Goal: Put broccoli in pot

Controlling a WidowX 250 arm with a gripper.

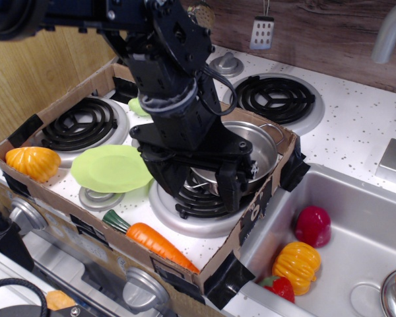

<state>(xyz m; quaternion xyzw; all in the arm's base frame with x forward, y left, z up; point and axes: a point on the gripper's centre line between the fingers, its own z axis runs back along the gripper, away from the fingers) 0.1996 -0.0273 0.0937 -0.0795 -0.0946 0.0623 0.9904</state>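
The broccoli (138,106) shows only as a small light-green lump at the back of the box, mostly hidden behind my arm. The shiny steel pot (261,146) stands on the front right burner inside the cardboard box, and my arm covers its left half. My black gripper (208,199) hangs low over the pot's front left edge. Its fingers (183,210) are spread apart with nothing seen between them. The gripper is well apart from the broccoli.
A flat lime-green plate (112,168), an orange pumpkin (33,162) and a carrot (160,243) lie in the cardboard box (247,228). The sink (356,218) on the right holds red and orange toy vegetables. A spatula (262,32) hangs on the back wall.
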